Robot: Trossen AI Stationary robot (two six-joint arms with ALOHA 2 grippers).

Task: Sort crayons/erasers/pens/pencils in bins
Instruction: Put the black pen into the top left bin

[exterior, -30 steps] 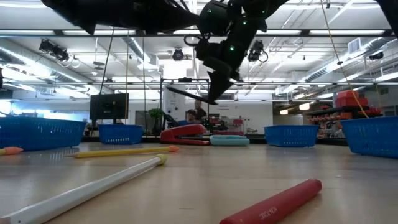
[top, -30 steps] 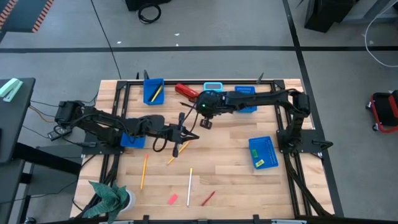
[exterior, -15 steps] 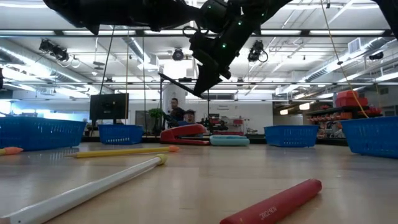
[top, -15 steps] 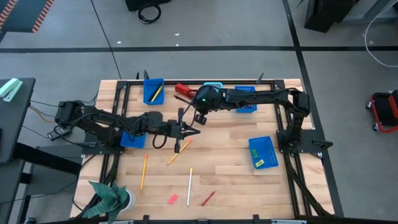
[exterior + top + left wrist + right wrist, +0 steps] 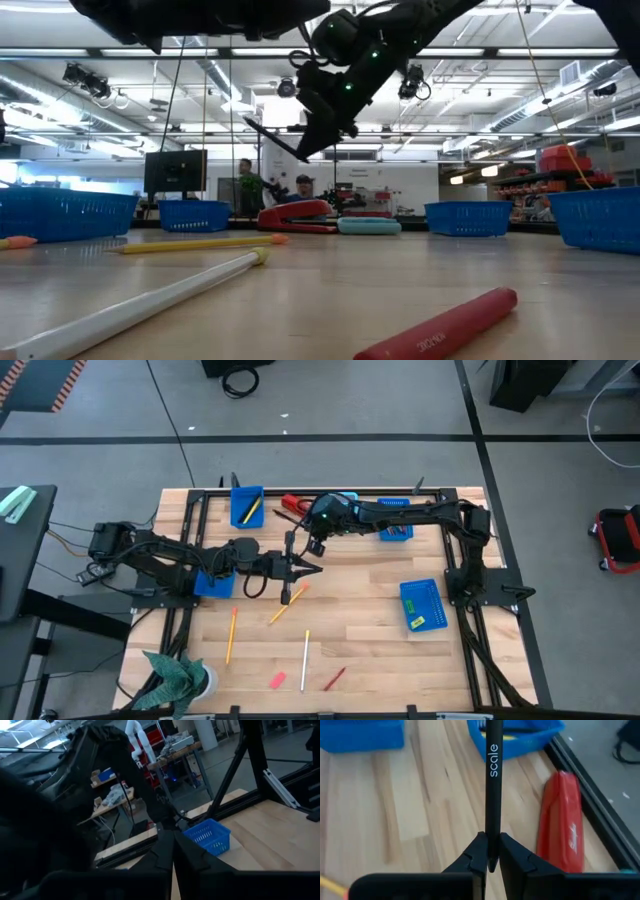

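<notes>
My right gripper (image 5: 317, 545) hangs above the table's far middle, shut on a black pen (image 5: 493, 780) marked "scale"; it also shows in the low view (image 5: 268, 138). My left gripper (image 5: 304, 568) hovers just nearer, shut and empty, its fingers (image 5: 172, 852) meeting. An orange pencil (image 5: 288, 603) lies flat on the table under it. Another orange pencil (image 5: 232, 635), a white pencil (image 5: 305, 647), a red crayon (image 5: 334, 678) and a pink eraser (image 5: 278, 680) lie near the front. Four blue bins: far left (image 5: 246, 505) with a yellow pencil, far right (image 5: 395, 520), left (image 5: 213, 582), right (image 5: 422, 605) with erasers. My right gripper pinches the pen near one end (image 5: 492, 845) between its two fingers. The pen sticks out forward past the fingertips, at a steep angle to them, toward the far-left bin. It is lifted clear of the table and slants, its free end (image 5: 248, 122) higher.
A red stapler (image 5: 295, 505) and a light-blue calculator (image 5: 343, 498) lie at the far edge between the bins. A potted plant (image 5: 175, 675) stands at the front left corner. Black frame rails run along the table's sides.
My right gripper has carried the pen toward the table's far left, toward the stapler and the far-left bin, rising slightly; the pen stays clear and slanted. My left gripper has gone a little toward the far edge, still shut.
</notes>
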